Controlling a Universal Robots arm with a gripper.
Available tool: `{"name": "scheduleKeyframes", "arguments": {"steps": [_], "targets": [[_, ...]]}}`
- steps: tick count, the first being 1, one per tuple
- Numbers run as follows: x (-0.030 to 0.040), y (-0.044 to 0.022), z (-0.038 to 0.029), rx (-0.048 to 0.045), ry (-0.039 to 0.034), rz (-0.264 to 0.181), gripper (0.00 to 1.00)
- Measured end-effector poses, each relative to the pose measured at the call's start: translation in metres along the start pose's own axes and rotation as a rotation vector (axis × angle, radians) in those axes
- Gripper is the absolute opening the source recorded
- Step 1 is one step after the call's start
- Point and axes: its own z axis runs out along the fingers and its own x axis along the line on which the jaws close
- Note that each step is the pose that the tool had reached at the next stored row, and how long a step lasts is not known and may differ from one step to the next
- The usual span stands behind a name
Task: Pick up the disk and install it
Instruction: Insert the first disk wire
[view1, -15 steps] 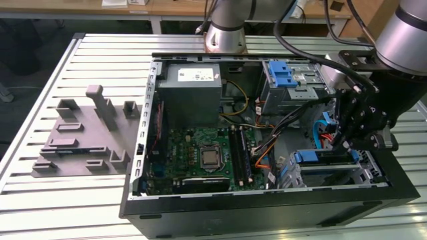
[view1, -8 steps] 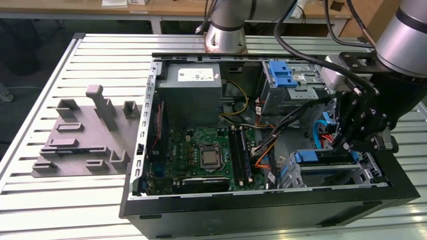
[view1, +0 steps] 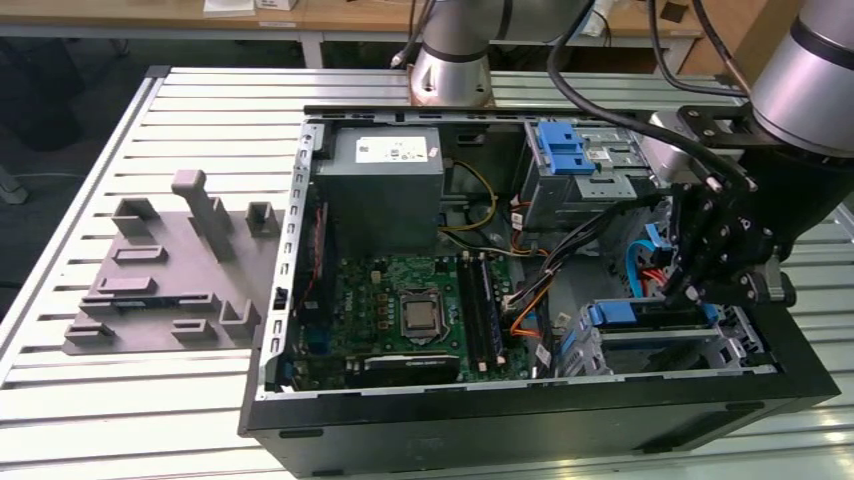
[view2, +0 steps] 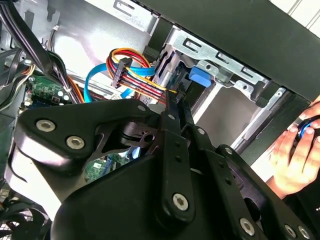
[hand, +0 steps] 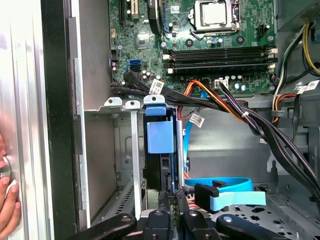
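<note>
The disk (view1: 647, 313) stands on edge in the silver drive cage (view1: 727, 345) at the case's front corner, on the exterior view's right. Blue plastic covers its end in the first wrist view (hand: 160, 136), and in the second wrist view the disk (view2: 167, 62) sits between the cage walls (view2: 225, 65). My gripper (view1: 687, 295) hangs just over the cage. In both wrist views its black fingers converge and look shut, tips (hand: 171, 192) at the disk's near end (view2: 175, 100) rather than around it.
The open case holds a green motherboard (view1: 400, 310), a grey power supply (view1: 387, 185), an upper cage with a blue latch (view1: 567, 150) and cable bundles (hand: 240, 112) beside the disk. A grey fixture (view1: 167, 270) lies on the slatted table. A person's hand (view2: 295, 150) rests outside the case wall.
</note>
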Motion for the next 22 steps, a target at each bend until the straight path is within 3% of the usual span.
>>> {"name": "scheduleKeyframes", "arguments": {"steps": [15, 22], "targets": [[-0.0003, -0.0008, 0.0038, -0.005, 0.0001, 0.001, 0.17], [-0.0001, -0.001, 0.0011, -0.005, -0.0012, 0.001, 0.17]]}}
